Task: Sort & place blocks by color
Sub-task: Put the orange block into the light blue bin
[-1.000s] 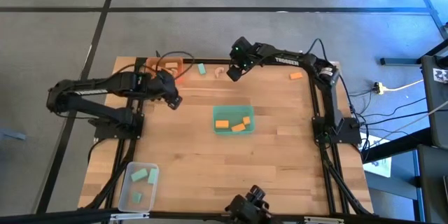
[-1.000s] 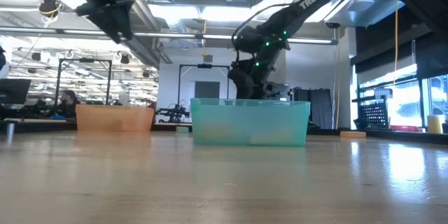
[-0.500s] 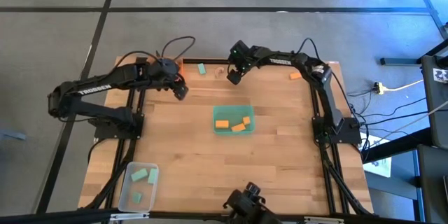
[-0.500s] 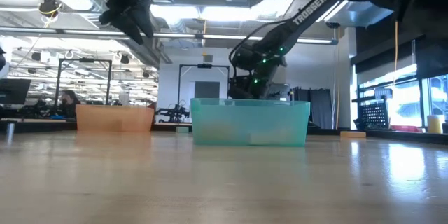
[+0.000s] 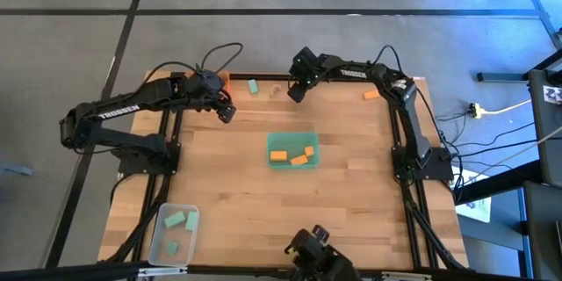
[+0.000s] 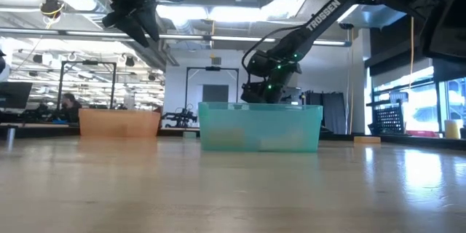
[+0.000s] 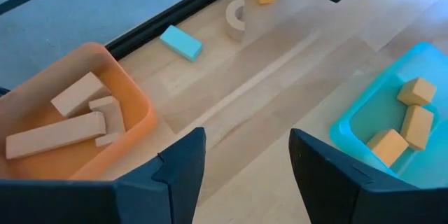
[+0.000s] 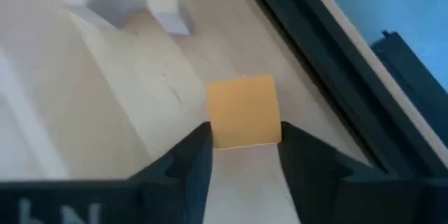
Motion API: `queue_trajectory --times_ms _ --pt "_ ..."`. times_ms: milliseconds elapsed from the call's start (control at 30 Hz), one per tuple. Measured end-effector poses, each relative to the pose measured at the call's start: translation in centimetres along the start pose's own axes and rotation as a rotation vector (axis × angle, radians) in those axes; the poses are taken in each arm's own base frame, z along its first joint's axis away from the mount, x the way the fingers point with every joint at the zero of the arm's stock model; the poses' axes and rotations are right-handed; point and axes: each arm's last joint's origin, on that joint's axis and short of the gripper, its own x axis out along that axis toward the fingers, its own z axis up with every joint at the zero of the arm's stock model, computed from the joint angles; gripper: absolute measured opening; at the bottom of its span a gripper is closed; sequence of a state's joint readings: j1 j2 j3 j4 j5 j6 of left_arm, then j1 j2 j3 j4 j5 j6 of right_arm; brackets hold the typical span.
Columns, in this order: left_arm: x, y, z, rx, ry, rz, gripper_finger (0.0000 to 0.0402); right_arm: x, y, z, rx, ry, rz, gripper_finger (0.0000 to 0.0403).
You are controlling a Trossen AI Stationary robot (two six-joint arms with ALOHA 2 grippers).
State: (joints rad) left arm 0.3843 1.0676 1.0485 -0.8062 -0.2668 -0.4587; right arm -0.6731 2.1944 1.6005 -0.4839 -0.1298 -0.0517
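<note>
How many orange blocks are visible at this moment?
5. Three lie in the green tray. One sits between the right gripper's fingers at the far edge. One lies near the far right corner. The arms may hide others.

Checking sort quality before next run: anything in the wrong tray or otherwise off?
Yes. The green tray at mid-table holds three orange blocks, while the orange tray holds pale wood blocks. Tray and block colors don't match. The mint-green blocks sit in the clear tray.
</note>
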Motion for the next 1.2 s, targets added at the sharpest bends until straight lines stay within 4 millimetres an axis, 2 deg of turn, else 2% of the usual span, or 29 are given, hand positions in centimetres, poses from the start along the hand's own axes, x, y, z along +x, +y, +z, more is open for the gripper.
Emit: queue_trajectory --times_ms 100,400,600,700,833,1000,1200 --pt "0.0 0.0 0.0 0.0 0.0 0.0 0.0197 0.0 -0.1 0.0 0.021 -0.004 0.055 0.0123" --pt "0.0 0.0 0.0 0.0 0.0 0.0 0.0197 -0.2 0.0 -0.3 0.028 0.033 0.074 0.0123" --pt "0.0 0.0 0.0 0.033 0.0 0.0 0.0197 -2.0 1.3 -0.1 -0.019 0.2 0.094 0.0123" --pt "0.0 0.0 0.0 0.094 0.0 0.0 0.0197 -3.6 3.0 0.3 -0.097 0.299 0.122 0.0123" --pt "0.0 0.0 0.0 0.15 0.0 0.0 0.0197 -5.6 6.2 0.3 -0.209 0.438 0.166 0.0123" --pt "0.0 0.0 0.0 0.197 -0.001 0.003 0.0197 -7.6 10.7 0.6 -0.319 0.495 0.203 0.0123" --pt "0.0 0.0 0.0 0.255 0.0 0.004 0.0197 -9.4 15.2 0.6 -0.355 0.513 0.213 0.0123"
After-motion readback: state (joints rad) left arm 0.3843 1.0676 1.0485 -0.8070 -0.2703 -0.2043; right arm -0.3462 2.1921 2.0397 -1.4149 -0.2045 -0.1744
